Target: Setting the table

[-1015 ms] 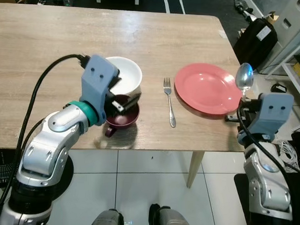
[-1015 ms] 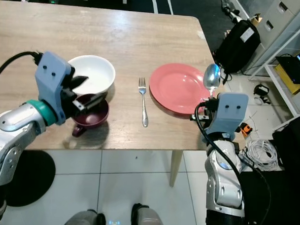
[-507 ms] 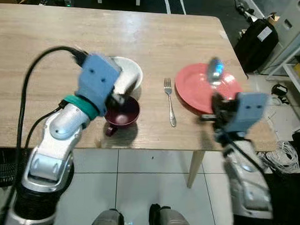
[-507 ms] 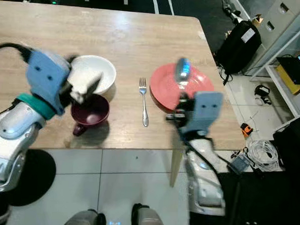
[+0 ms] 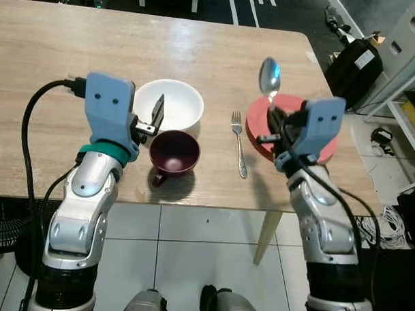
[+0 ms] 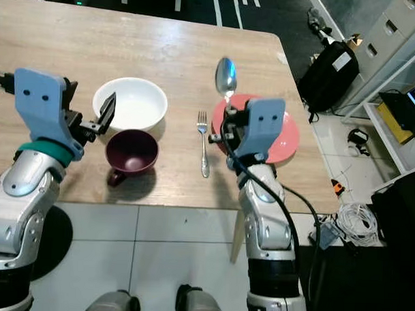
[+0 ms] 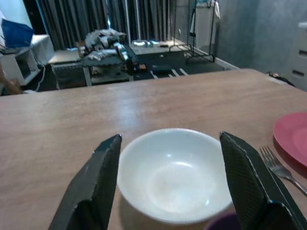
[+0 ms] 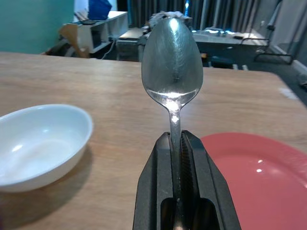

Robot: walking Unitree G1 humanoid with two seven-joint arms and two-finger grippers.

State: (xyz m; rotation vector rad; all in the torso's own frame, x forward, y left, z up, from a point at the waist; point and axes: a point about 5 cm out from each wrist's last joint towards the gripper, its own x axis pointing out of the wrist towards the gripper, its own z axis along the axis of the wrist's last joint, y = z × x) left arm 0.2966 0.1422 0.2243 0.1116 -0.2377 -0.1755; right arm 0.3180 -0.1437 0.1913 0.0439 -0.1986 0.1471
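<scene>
A white bowl [image 5: 170,103] stands on the wooden table [image 5: 75,48], with a maroon cup [image 5: 175,152] touching its near side. A fork [image 5: 238,143] lies between the bowl and a red plate [image 6: 290,136]. My left gripper [image 7: 170,139] is open, held well above the table, its fingers [image 5: 157,111] pointing at the bowl from the near left. My right gripper [image 8: 175,138] is shut on a silver spoon [image 5: 269,76], held about level over the plate's left edge, close to the fork.
The table's right edge and corner lie just past the plate. A black bag [image 5: 351,58] sits on the floor beyond it, and cables [image 6: 355,219] lie on the tiles at the right. White tiled floor runs along the table's near edge.
My right arm has swung left with the spoon, from off the table's right edge to over the plate's left side. My left gripper has drawn back from above the cup.
</scene>
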